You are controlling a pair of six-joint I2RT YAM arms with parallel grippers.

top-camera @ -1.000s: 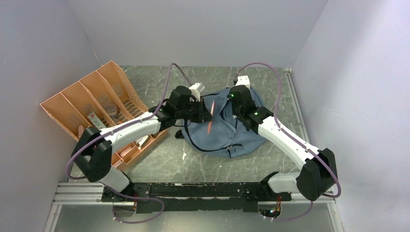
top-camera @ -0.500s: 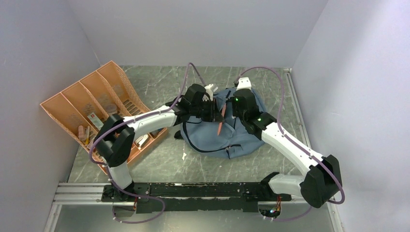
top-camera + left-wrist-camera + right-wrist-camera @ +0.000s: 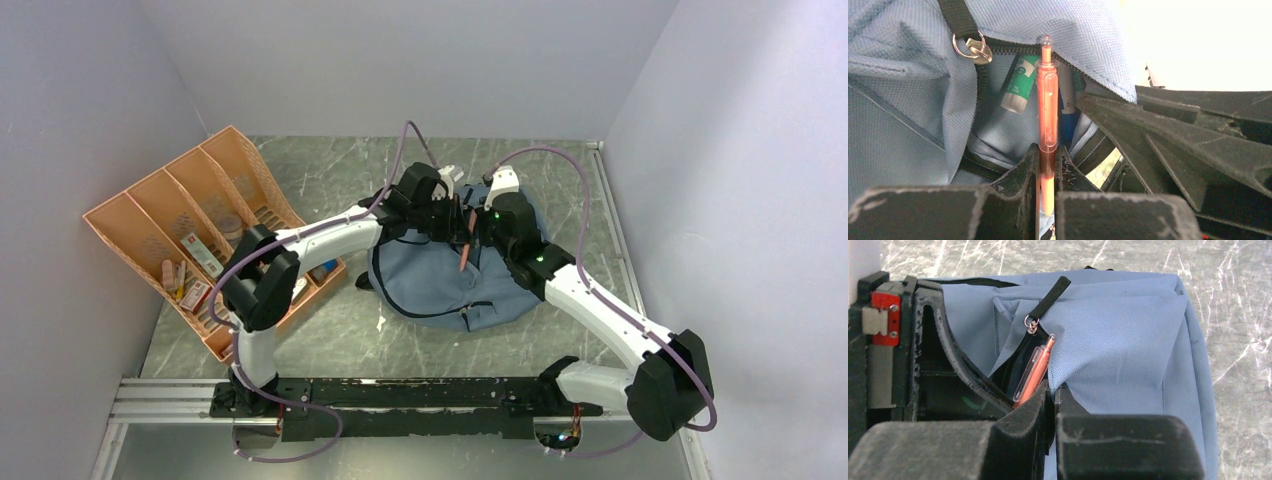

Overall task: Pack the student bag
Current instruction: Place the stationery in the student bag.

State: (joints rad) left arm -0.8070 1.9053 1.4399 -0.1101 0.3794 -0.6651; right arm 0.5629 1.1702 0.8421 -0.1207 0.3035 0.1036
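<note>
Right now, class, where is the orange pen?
In the left wrist view the orange pen is clamped in the left gripper, its end at the open pocket of the student bag, beside a green tube; the right gripper pinches the pocket's edge.

Robot test cell, laboratory type. Enclosure: plain pale walls [image 3: 400,60] on three sides. Work surface: grey marbled tabletop [image 3: 330,170]. Fixtures: aluminium rail [image 3: 150,400] with black mounting plate [image 3: 400,393] along the near edge. The white left arm [image 3: 320,235] and right arm [image 3: 600,310] are bolted there, with purple cables [image 3: 548,149] looping in the open. Contents: one orange compartment tray [image 3: 150,215] of small stationery, one student bag [image 3: 430,285] — nothing else stands on the table.
</note>
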